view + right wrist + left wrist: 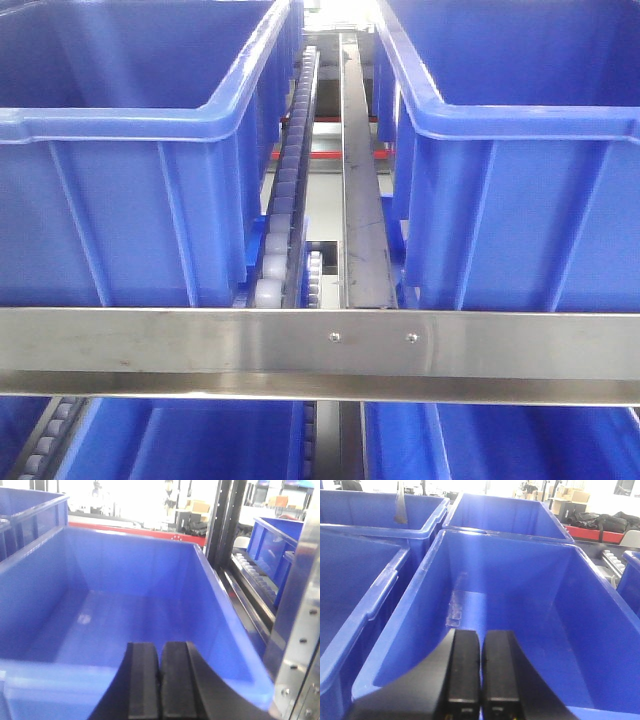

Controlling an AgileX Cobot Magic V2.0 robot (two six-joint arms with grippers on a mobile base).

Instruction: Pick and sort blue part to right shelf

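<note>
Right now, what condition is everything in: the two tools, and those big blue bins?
Left tool: shut, holding nothing, poised over a bin.
Right tool: shut, holding nothing, poised over a bin.
Bin under the left tool: open-topped, nothing visible inside.
Bin under the right tool: open-topped, nothing visible inside.
Blue part: not seen in any view.

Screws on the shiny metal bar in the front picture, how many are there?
2. Both sit near the middle of the steel bar: the left screw and the right screw, side by side. None seem hidden.
</note>
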